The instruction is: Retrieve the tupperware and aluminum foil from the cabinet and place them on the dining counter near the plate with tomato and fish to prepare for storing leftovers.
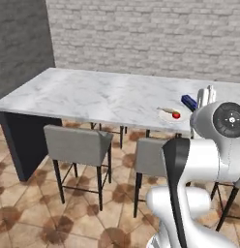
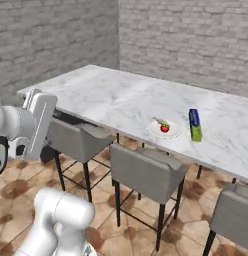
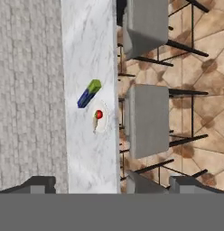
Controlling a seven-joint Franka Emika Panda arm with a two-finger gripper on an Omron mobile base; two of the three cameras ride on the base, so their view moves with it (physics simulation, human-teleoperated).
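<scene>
Aluminum foil, your slim blue box with a green end, lies flat on the veined marble table just beside the round white plate, which carries the red tomato and pale fish strip. Your pincer hangs high above, fingers spread wide, pinching nothing. Grey padded chairs line the near edge.

walls: pale grey brick wall far, darker brick wall left | floor: brown patchy tile floor | furniture: grey chairs on black legs, near side
</scene>
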